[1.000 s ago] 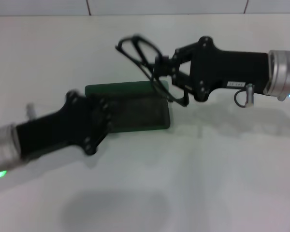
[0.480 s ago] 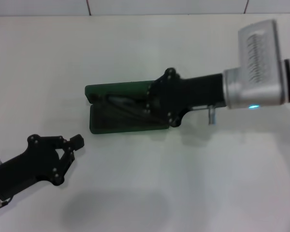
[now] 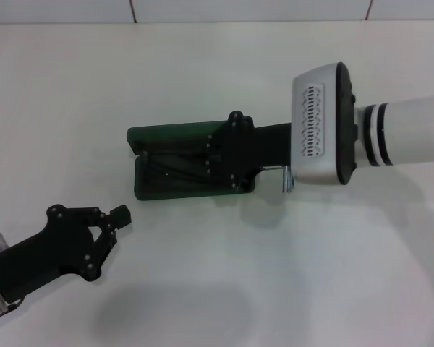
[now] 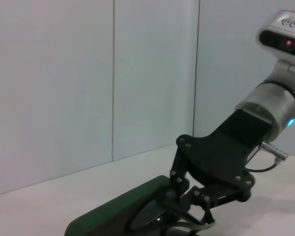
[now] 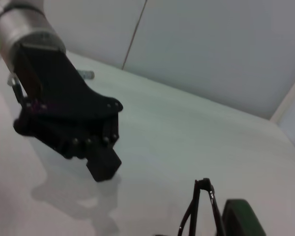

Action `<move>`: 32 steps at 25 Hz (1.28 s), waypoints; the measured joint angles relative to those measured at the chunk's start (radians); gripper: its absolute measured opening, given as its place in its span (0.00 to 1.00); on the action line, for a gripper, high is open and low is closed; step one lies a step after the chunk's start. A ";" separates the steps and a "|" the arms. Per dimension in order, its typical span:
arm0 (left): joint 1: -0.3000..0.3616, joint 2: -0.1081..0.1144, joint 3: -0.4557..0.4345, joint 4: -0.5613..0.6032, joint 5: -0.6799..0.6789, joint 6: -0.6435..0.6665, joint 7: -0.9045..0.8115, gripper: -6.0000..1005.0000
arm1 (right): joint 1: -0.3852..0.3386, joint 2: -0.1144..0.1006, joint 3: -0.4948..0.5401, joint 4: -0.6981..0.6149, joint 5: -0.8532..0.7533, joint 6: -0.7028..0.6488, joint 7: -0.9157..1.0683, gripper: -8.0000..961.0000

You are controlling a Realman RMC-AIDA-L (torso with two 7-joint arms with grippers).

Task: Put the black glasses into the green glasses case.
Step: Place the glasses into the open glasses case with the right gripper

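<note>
Nearest to us in the head view, the left gripper (image 3: 114, 220) hovers low over the white table (image 3: 289, 275), well apart from the case; its two short fingers sit close together with nothing between them.

Farther back, near the middle of the table, the green glasses case (image 3: 170, 136) lies open with its lid standing up along the far edge. The right gripper (image 3: 215, 160) reaches in from the right and sits down over the case's right half, hiding much of the dark lining. The black glasses (image 3: 175, 160) show as thin dark lines slanting across the open tray, being lowered into it. The right gripper's fingers still grip the frame.

Beyond the table runs a pale tiled wall (image 3: 246, 10).
</note>
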 joint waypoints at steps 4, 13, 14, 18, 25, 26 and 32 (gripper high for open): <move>-0.003 -0.002 0.003 -0.001 0.001 0.001 -0.002 0.04 | 0.006 0.000 -0.028 -0.003 0.018 0.050 0.003 0.08; -0.005 -0.001 0.004 -0.001 0.001 0.004 -0.004 0.04 | 0.003 0.000 -0.050 -0.003 0.028 0.099 0.004 0.08; -0.006 -0.001 0.004 -0.001 0.001 0.004 -0.004 0.04 | 0.003 0.000 -0.054 -0.002 0.028 0.104 0.004 0.08; -0.006 -0.002 0.004 -0.001 0.001 0.005 -0.004 0.05 | 0.002 0.000 -0.066 -0.002 0.028 0.122 0.004 0.08; -0.005 -0.002 0.004 -0.001 0.001 0.005 -0.004 0.05 | 0.001 0.000 -0.070 -0.002 0.028 0.142 0.004 0.08; -0.005 -0.002 0.004 -0.001 0.002 0.005 -0.004 0.05 | 0.001 0.000 -0.071 -0.002 0.030 0.144 0.004 0.08; -0.005 -0.003 0.005 -0.001 0.002 0.005 -0.010 0.05 | -0.003 0.000 -0.110 -0.025 0.039 0.201 0.004 0.08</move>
